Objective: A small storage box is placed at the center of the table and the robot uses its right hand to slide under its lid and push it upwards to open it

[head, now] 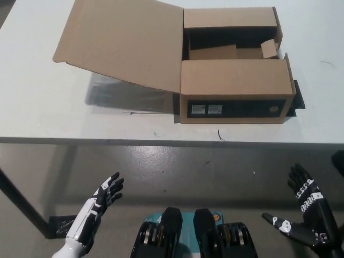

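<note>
The storage box is seen on the desk, near its front edge, and its lid is already folded out to the left, so the opening appears done. The right hand is held low below the desk edge, fingers apart and empty, and the left hand likewise. Any retreat is best kept well apart from the box, so the lid is not disturbed.
</note>
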